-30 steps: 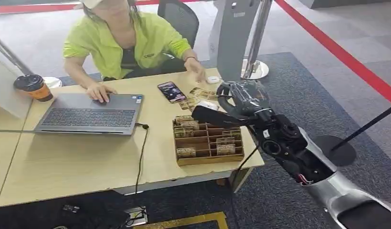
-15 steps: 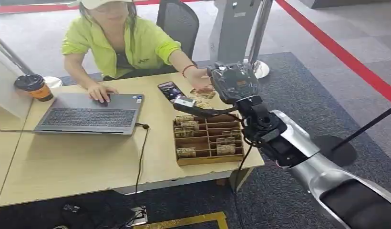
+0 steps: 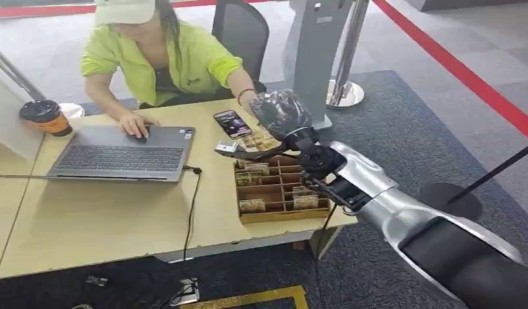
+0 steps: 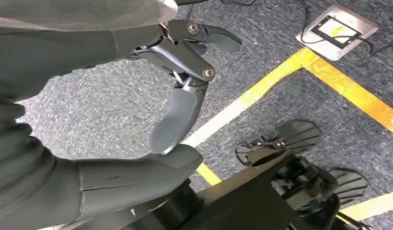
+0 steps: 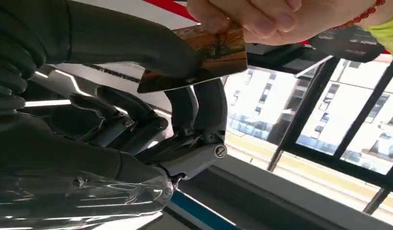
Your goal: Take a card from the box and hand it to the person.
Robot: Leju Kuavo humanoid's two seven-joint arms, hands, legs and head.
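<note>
The left hand hangs low over the floor, fingers curled around nothing. On the tabletop the wooden box keeps its other cards. Just beyond it, the right hand pinches a brown printed card, slightly bent, while the person's hand grips its far edge. By my judgement only the release is left.

Left hand empty, fingers curled, above carpet, yellow line.
</note>
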